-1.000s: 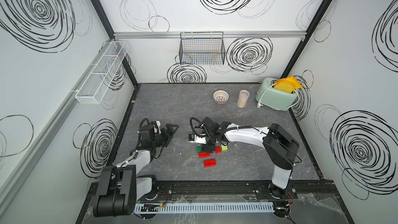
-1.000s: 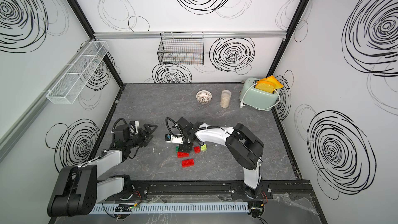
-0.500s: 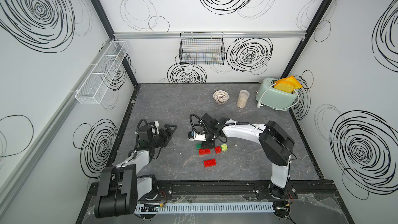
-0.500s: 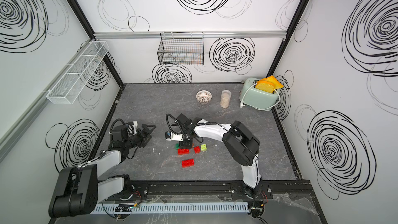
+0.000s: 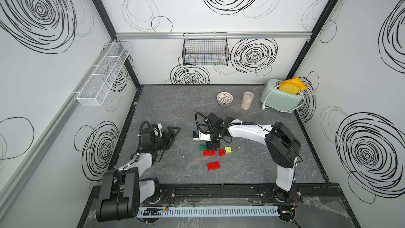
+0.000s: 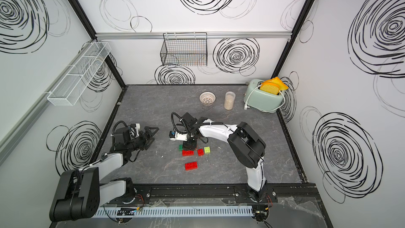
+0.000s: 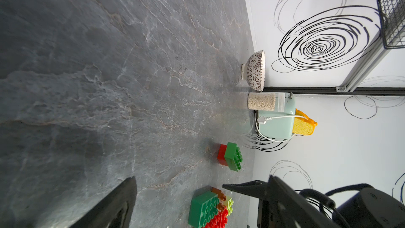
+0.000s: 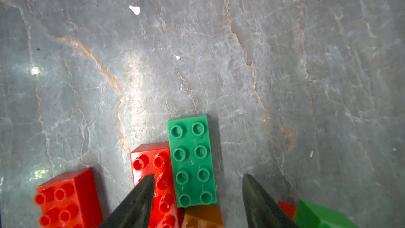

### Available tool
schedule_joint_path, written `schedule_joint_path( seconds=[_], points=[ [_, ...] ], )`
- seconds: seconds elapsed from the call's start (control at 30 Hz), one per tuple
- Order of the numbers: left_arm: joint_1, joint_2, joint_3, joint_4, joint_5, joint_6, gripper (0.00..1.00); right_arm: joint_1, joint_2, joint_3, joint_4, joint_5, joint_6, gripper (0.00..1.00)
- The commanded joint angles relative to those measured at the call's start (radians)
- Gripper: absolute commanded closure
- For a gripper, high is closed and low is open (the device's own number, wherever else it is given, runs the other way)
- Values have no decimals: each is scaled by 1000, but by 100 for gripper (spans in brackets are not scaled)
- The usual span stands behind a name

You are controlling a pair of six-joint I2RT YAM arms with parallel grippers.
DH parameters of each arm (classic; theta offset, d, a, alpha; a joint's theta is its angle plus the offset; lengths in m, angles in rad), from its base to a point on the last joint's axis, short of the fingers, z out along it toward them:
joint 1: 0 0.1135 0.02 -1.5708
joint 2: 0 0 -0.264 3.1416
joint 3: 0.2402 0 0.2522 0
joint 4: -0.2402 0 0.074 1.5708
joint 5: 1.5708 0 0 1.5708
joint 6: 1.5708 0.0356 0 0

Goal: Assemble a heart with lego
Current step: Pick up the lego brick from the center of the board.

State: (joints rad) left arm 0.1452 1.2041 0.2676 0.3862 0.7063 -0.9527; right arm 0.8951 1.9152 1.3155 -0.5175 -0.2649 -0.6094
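CHANGE: right fingers (image 8: pixel 135 205) reopened, spread astride green brick (image 8: pixel 191 161), pinching nothing | brick nudged toward 12 o'clock | left fingers (image 7: pixel 114 205) spread, idle | MEANS: re-grip likely, assembly unfinished

I have two arms of one build: smooth white shells on my right arm (image 5: pixel 247 131) and left arm (image 5: pixel 142 160), linked by bulky black joint housings (image 5: pixel 282 148). Black cables (image 5: pixel 196 119) loop at each wrist beside a small white camera block (image 5: pixel 201 136). My jaws are dark and taper to points.
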Motion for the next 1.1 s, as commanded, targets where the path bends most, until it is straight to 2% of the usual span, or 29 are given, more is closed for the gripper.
schedule_joint_path(
  seconds=[0.0, 0.37, 0.63, 0.93, 1.07],
  points=[
    [10, -15, -1, 17, 9, 11, 3, 2, -9, -4, 5, 29, -20, 29],
    [5, -19, 4, 11, 7, 17, 3, 8, 25, 47, 17, -32, -16, 27],
    [-6, -24, -1, 15, 12, 11, 3, 17, 67, 86, -16, -57, -20, 39],
    [-2, -31, 2, 1, 15, 17, 3, 34, 117, 99, -19, -48, -16, 39],
    [-2, -29, 0, 3, 15, 17, 3, 35, 132, 103, -6, -35, -4, 49]
  ],
)
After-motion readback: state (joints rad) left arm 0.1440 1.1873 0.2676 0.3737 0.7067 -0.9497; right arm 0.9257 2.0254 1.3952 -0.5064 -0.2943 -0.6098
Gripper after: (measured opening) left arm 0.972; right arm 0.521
